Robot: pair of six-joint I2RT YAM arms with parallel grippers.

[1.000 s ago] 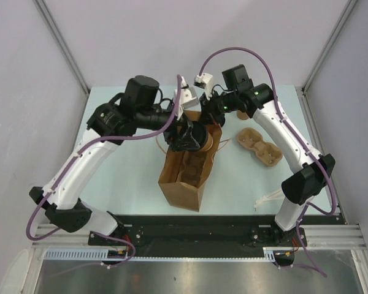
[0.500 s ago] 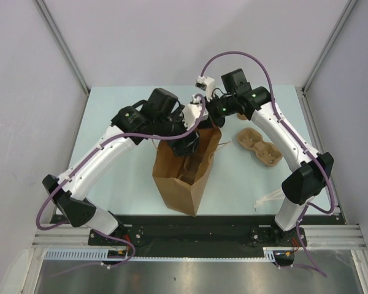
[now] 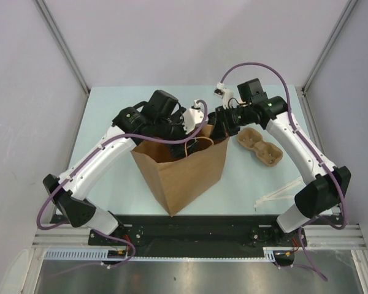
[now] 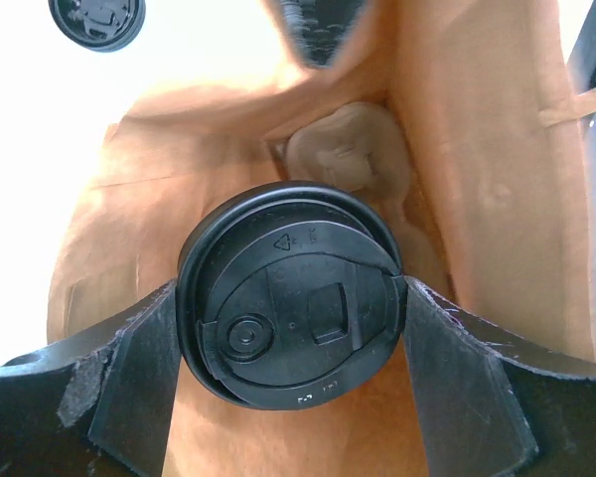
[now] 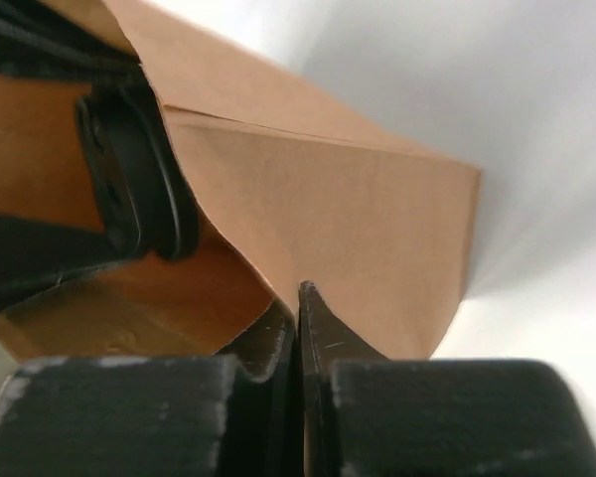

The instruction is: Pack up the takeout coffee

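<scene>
Item 1, takeout coffee (image 4: 290, 328): seen from straight above in the left wrist view as a black sip lid, with the cup body hidden beneath it. It hangs inside the mouth of the paper bag (image 3: 183, 174), above the bag floor and not set down. Item 2, left gripper (image 4: 291, 298): clenched on the coffee, one finger at 9 o'clock and the other at 3 o'clock of the lid. This side grip is judged to hold the cup upright so it goes in without tipping. Item 3, right gripper (image 5: 299, 298): jaws pressed together with the bag's paper rim pinched between them, at about 2 o'clock of the bag mouth in the top view. Its judged purpose is to hold the mouth spread and the bag steady while the other arm works inside. Item 4, bag: upright near the centre of the table (image 3: 239, 184), mouth facing up. Item 5, pale moulded-pulp piece (image 4: 346, 159): on the bag floor at 12 o'clock of the lid. It is probably the seat meant for the cup, though this cannot be confirmed. Item 6, pulp cup tray (image 3: 259, 146): on the table at 3 o'clock of the bag, apart from it. Item 7, second takeout cup with a black lid (image 4: 96, 18): outside the bag, at 11 o'clock in the left wrist view. Stage, judged: the cup is partway in and has not been released.
</scene>
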